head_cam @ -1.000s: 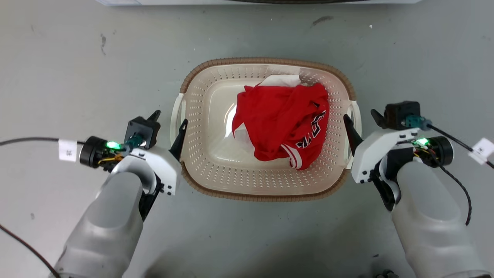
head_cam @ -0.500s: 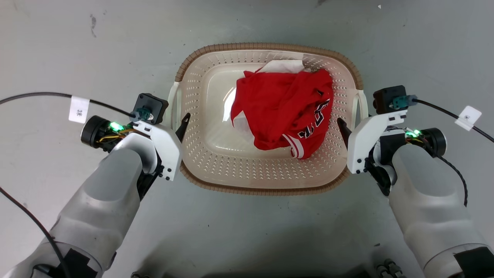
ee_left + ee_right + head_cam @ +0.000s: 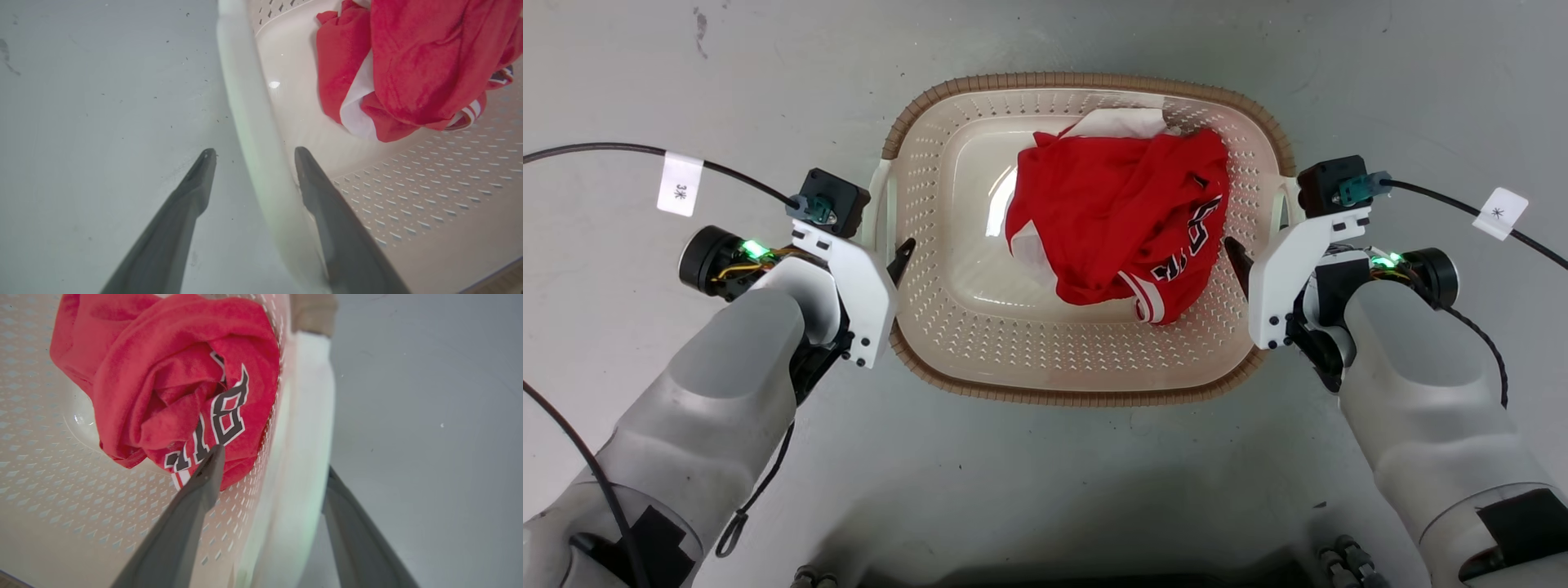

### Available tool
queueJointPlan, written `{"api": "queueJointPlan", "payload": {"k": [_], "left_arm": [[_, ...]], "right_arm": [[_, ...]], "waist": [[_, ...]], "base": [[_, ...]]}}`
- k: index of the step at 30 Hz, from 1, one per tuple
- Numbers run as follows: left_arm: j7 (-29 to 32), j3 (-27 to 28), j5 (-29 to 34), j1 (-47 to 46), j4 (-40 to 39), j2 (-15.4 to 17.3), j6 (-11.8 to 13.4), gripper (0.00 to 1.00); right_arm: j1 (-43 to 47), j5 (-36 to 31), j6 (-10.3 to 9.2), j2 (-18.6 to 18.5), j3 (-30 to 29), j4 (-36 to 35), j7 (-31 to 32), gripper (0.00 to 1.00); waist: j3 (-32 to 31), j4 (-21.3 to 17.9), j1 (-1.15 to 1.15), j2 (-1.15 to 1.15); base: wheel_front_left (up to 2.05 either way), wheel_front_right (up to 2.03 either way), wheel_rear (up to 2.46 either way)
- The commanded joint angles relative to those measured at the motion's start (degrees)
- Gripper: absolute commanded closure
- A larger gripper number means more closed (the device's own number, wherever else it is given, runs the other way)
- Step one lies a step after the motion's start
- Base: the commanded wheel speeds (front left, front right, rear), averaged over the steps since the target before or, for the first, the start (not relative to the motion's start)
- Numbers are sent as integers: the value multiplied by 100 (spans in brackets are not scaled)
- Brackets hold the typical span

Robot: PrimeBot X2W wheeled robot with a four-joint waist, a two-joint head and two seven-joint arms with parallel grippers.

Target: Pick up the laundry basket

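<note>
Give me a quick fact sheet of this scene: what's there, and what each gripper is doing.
Setting: grey floor
Main item: laundry basket, cream with a brown rim
Contents: crumpled red garment with white trim and dark lettering
Left gripper: open, one finger on each side of the white left handle
Right gripper: open, one finger inside the basket and one outside, astride the right handle
Stage: both handles straddled, not yet clamped
</note>
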Motion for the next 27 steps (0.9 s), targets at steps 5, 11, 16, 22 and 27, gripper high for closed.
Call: {"api": "queueJointPlan", "payload": {"k": [5, 11, 16, 22, 27], "left_arm": [[-71, -310, -280, -150, 43, 76, -6, 0], [-98, -639, -626, -196, 30, 83, 2, 100], [-105, -918, -876, -175, 11, 99, 1, 100], [45, -1253, -1246, -39, -101, 130, 0, 100], [328, -1443, -1495, 91, -304, 178, -12, 100]], "right_arm": [[-150, 136, -3, -2, 116, 144, -49, 0], [-211, 233, -3, -1, 222, 267, -105, 100], [-245, 175, -2, -32, 235, 394, -183, 100], [-240, -63, -3, -30, 205, 555, -133, 100], [-230, -375, -3, -29, 175, 627, 101, 100]], "waist": [[4, 19, 0, 0], [-6, 44, 0, 0], [-115, 59, 0, 0], [-474, 86, 0, 0], [-874, 109, 0, 0]], "base": [[0, 0, 0], [0, 0, 0], [0, 0, 0], [0, 0, 0], [0, 0, 0]]}}
